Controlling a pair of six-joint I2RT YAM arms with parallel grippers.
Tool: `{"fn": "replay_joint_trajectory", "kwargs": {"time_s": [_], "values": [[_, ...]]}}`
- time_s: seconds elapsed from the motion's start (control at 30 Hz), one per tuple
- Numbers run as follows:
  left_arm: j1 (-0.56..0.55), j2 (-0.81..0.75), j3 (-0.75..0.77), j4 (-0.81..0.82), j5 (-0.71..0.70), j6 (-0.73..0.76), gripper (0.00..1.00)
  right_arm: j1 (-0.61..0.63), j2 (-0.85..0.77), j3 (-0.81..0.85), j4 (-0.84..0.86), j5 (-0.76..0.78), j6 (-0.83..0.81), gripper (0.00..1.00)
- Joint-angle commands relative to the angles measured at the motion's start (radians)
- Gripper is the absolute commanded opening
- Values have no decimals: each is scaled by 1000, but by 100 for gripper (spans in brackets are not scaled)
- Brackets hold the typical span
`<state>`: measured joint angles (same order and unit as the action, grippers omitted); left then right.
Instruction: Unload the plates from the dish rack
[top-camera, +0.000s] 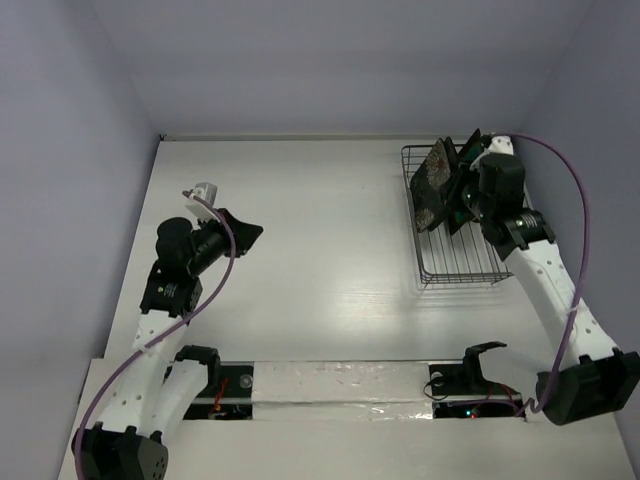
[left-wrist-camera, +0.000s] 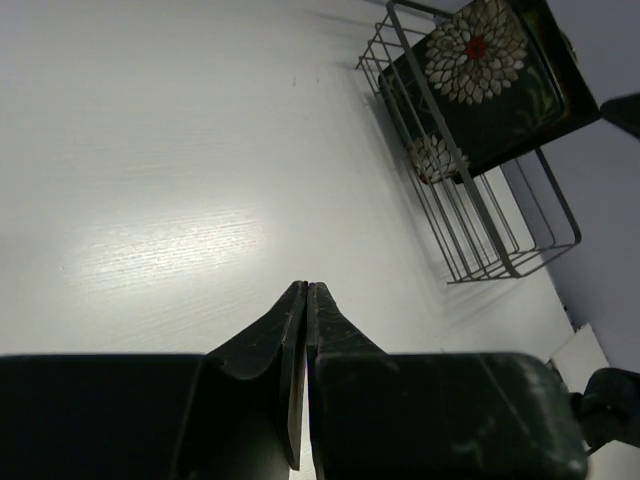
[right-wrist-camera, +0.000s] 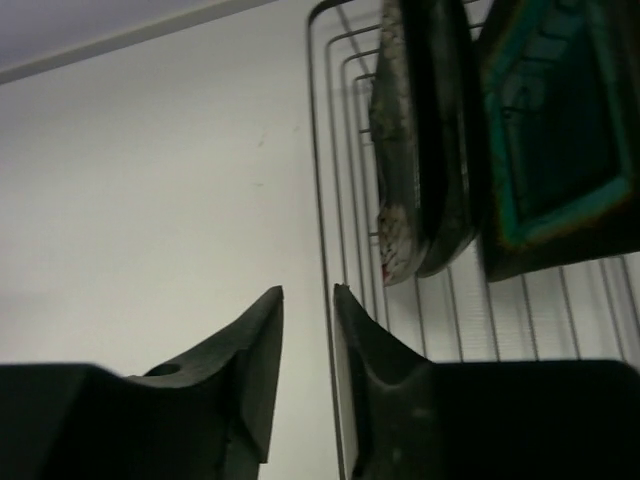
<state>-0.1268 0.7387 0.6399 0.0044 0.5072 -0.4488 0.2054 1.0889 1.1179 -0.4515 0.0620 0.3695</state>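
The dish rack stands at the back right of the table. Square black flowered plates stand upright at its far end; they also show in the left wrist view. In the right wrist view two flowered plates stand edge-on, with the teal-centred square plate to their right. No round blue plate shows. My right gripper hovers at the rack's left rim wire, narrowly open and empty, just short of the plates. My left gripper is shut and empty, over bare table far left of the rack.
The white table is walled on three sides. A taped strip runs along the near edge between the arm bases. The near half of the rack holds no plates.
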Motion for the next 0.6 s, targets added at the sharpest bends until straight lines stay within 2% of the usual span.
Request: {"fn": "replay_joint_trajectory", "kwargs": {"time_s": [0.0, 0.1, 0.13, 0.23, 0.33, 0.57], "values": [[-37, -19, 14, -24, -18, 50, 0, 3, 72, 165, -48, 157, -79, 35], [-60, -51, 14, -60, -55, 71, 13, 3, 166, 274, -102, 220, -110, 39], [-60, -67, 14, -63, -71, 74, 22, 3, 189, 301, -113, 229, -119, 39], [-70, -76, 18, -66, -91, 84, 34, 12, 273, 388, -173, 288, -135, 40], [-88, -67, 24, -66, -105, 85, 37, 12, 357, 456, -219, 360, -158, 40], [-109, -58, 37, -64, -131, 104, 38, 12, 463, 534, -234, 349, -179, 34]]}}
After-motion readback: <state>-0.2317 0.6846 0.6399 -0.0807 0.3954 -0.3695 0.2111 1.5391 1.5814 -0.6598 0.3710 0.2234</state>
